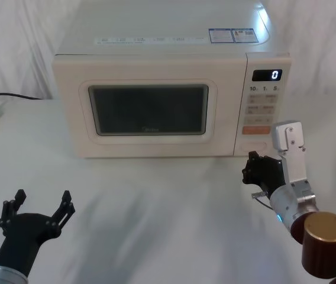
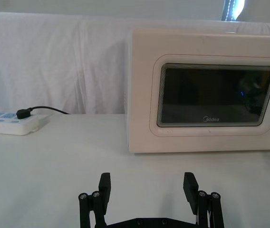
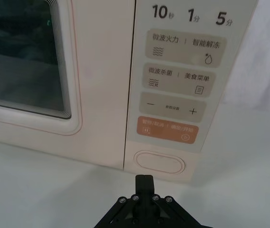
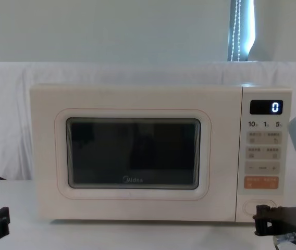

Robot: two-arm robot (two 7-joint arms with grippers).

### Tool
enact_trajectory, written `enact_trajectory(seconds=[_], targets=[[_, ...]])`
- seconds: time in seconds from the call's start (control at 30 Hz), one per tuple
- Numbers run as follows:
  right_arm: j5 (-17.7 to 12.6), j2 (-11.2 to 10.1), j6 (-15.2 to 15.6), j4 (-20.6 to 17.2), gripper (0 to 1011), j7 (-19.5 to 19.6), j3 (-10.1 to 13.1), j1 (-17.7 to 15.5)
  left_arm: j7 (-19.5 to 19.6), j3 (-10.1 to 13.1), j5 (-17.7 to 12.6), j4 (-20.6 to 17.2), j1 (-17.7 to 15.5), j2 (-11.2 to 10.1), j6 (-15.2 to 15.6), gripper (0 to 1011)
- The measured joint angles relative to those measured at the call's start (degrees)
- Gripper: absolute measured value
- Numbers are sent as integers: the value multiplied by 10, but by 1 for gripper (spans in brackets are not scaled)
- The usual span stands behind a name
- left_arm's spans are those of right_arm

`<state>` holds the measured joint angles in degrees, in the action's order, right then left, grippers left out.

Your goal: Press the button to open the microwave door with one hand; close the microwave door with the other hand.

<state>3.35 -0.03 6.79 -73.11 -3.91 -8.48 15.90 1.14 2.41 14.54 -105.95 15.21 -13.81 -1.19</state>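
Microwave door (image 1: 150,112): being kept shut, flush with the oven body, which is sitting near the tabletop's (image 1: 168,207) far edge.
Button (image 3: 159,162): being shown at the control panel's (image 3: 182,80) foot, under the orange key (image 3: 167,129).
Right gripper (image 3: 144,179): being held just before the button, not touching, fingers pressed together on nothing.
Left gripper (image 2: 147,187): being held wide apart and empty near the tabletop's front left corner.
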Motion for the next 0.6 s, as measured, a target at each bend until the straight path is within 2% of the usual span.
enact_trajectory(seconds=[0.6], targets=[[-3,7,-9,67,0,5,7,45,0,0,0,0,0,0,0,1001]])
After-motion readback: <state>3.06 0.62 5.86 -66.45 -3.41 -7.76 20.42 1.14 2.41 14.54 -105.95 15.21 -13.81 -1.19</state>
